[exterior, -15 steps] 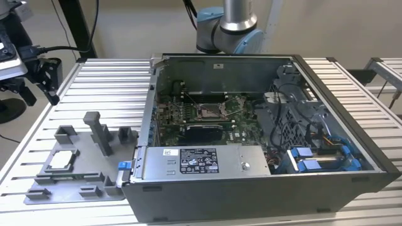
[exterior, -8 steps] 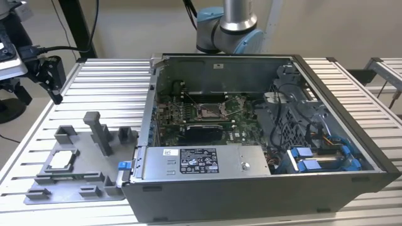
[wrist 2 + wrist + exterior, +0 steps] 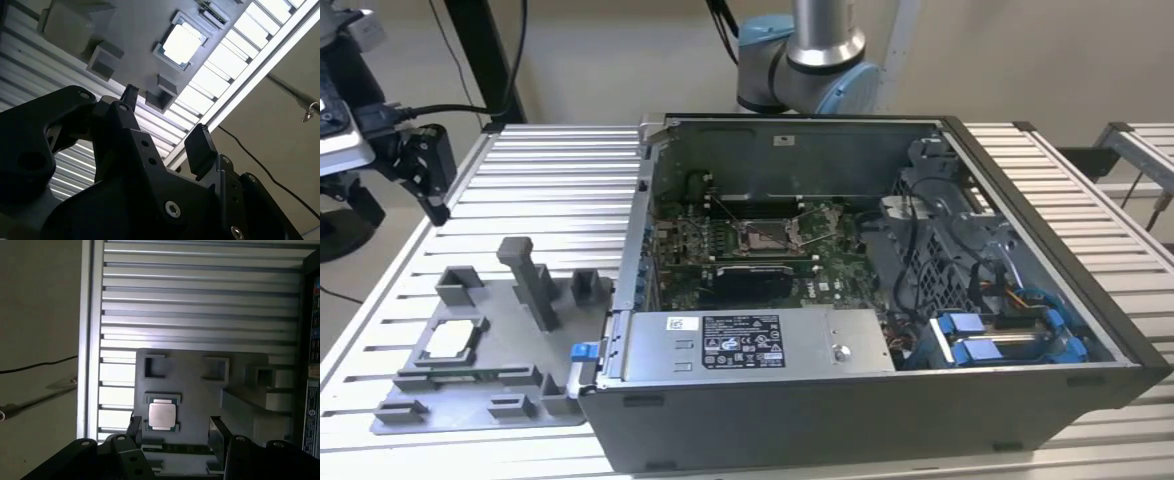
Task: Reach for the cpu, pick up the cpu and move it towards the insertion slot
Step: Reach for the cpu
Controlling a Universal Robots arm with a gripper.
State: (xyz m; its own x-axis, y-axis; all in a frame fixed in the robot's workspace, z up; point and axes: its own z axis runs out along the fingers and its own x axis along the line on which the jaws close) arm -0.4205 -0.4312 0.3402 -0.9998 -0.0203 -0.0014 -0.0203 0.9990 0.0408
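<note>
You are in the reach step. Nothing is picked up yet, and the cpu [image 3: 450, 340] has not left its seat.

Start at the exterior view's left. There the cpu lies flat, pale face up, in a shallow square pocket of the grey fixture plate [image 3: 480, 405]. The plate rests on the ribbed tabletop [image 3: 547, 180], just beside the computer case [image 3: 854, 410].

In the first wrist view the gripper [image 3: 175, 429] has its two black fingers [image 3: 134, 429] spread apart with nothing between them. The cpu [image 3: 162, 415] sits in the gap as the camera sees it. It is closer to one finger than the other, so the line-up looks a little off-centre. The second wrist view shows the gripper [image 3: 165, 114] the same way, fingers apart, with the cpu [image 3: 181, 44] off beyond the tips and not touched.

By my reading, closing on the chip calls for three things:
- Centre the fingers over the pocket.
- Keep them square to the chip's edges.
- Descend without clipping the fixture's raised blocks or its tall post [image 3: 534, 285].

The chip is thin, so the grip will have little edge to hold.

Further right in the exterior view, inside the open case, the insertion slot [image 3: 763, 236] shows its metal frame and dark centre on the green board. It is well apart from the cpu.

The count:
- one cpu
- one fixture plate
- one tall post
- one gripper with two fingers
- one case
- one insertion slot
</note>
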